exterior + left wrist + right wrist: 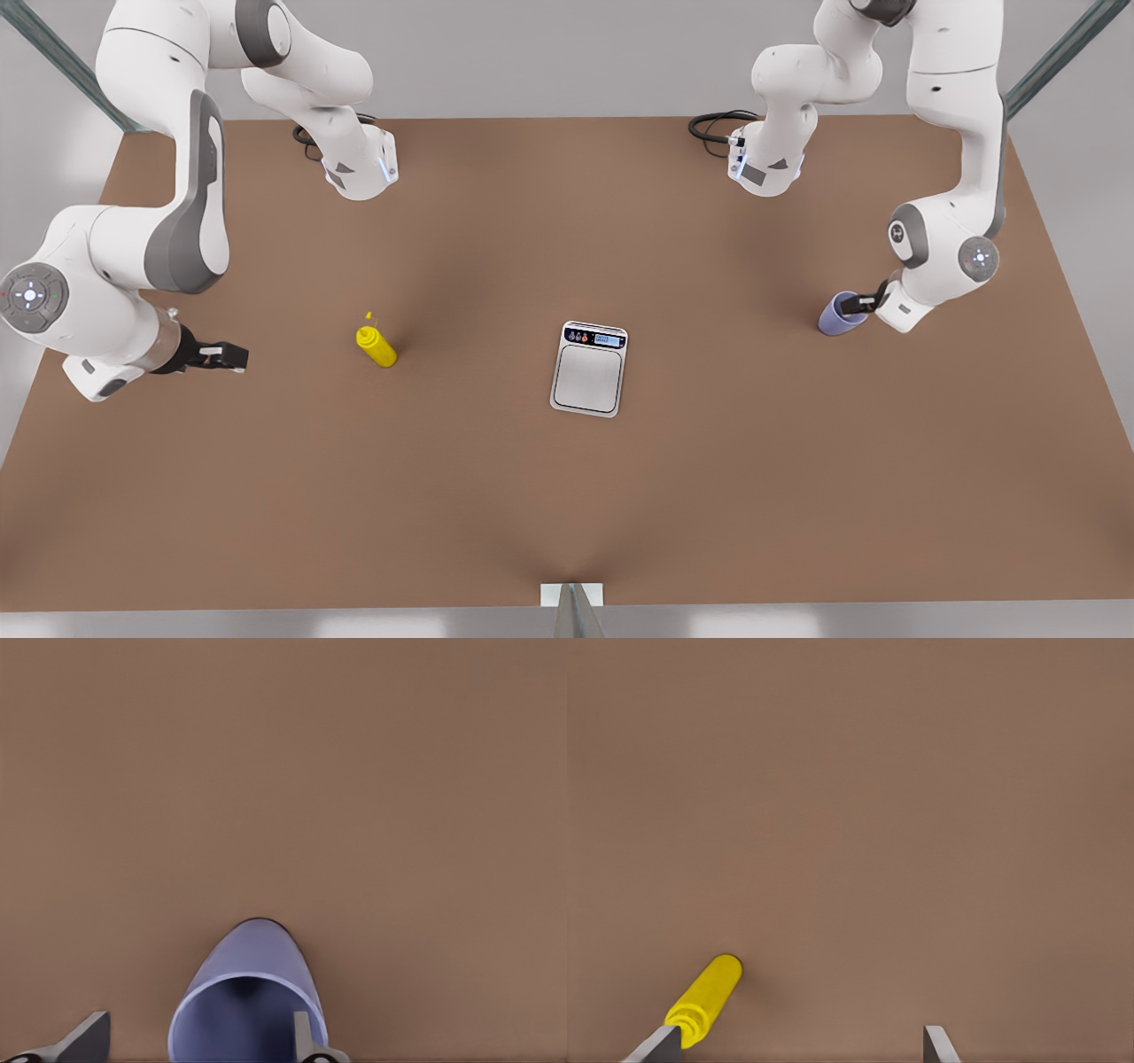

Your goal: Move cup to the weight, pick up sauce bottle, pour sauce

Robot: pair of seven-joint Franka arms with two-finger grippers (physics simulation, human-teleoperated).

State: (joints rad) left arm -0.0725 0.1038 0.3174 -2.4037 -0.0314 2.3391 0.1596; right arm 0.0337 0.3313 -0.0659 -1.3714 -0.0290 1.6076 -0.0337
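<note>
Cup [840,315] sits well off the weight [589,369] toward the front view's right, my left gripper [858,304] spread around its rim, so I clamp squarely before lifting; right gripper [232,356] waits open near the sauce bottle [377,346].

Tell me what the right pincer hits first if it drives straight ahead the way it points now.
Probably the sauce bottle: the right pincer, open, points at it over bare table. Exact alignment is unclear.
</note>
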